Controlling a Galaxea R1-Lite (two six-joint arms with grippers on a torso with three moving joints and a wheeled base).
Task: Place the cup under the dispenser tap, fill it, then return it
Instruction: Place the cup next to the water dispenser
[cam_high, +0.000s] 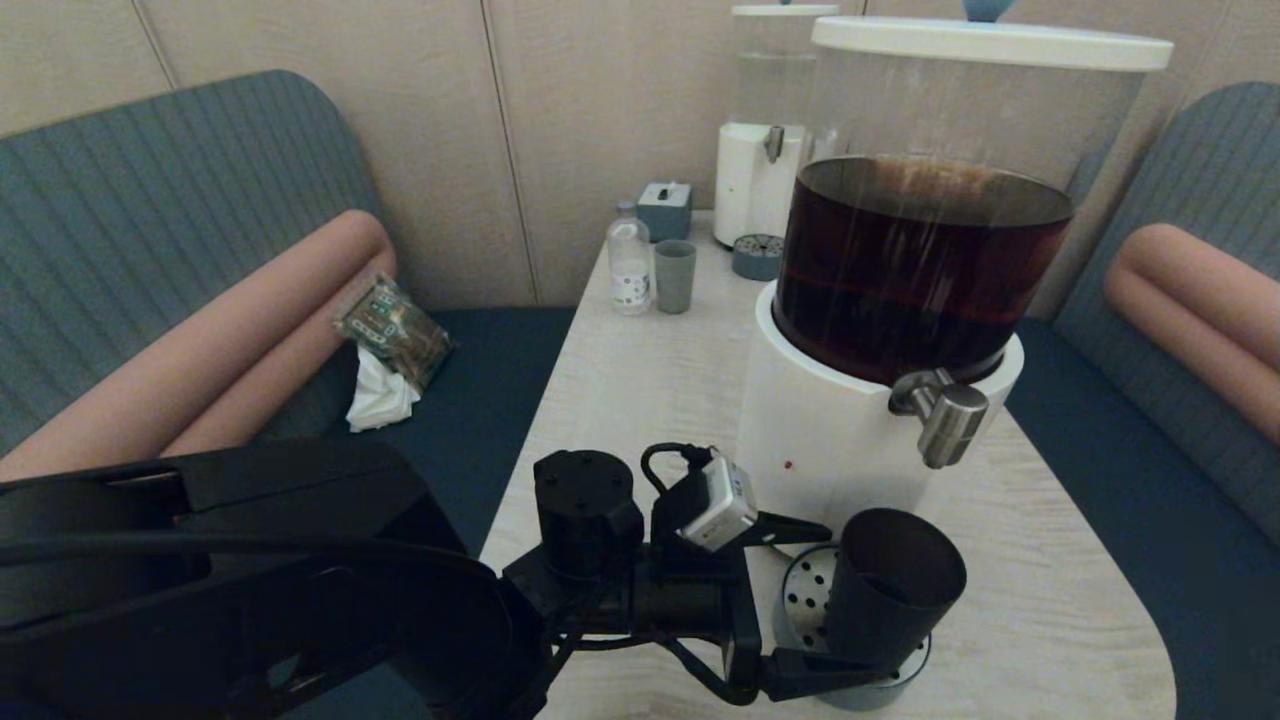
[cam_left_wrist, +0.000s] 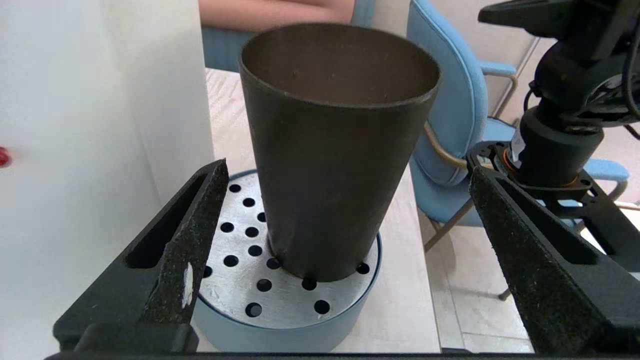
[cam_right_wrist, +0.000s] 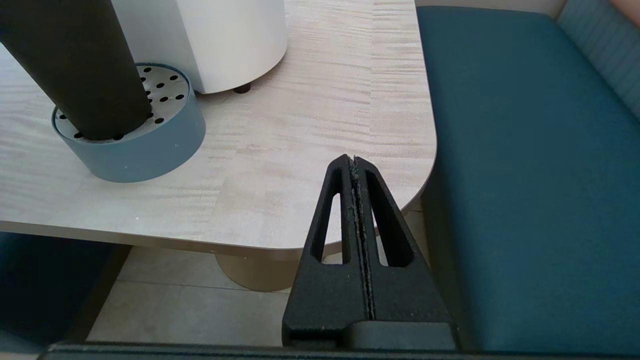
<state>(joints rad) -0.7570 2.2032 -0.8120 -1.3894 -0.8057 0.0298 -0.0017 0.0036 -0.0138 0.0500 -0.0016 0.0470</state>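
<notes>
Black-brown cup (cam_high: 890, 585), grey-blue drip tray (cam_right_wrist: 145, 150) with black-dotted steel top.

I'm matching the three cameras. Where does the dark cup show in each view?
Head view: cup low and right of centre, below the tap.
Left wrist view: cup central, between the open left gripper's fingers, untouched.
Right wrist view: cup at the upper left corner.
Shared landmark: the perforated drip tray it stands on.

The cup (cam_high: 890, 585) stands on the drip tray (cam_high: 905, 680), before the dispenser base (cam_high: 830, 440), below the tap (cam_high: 950, 425).
</notes>
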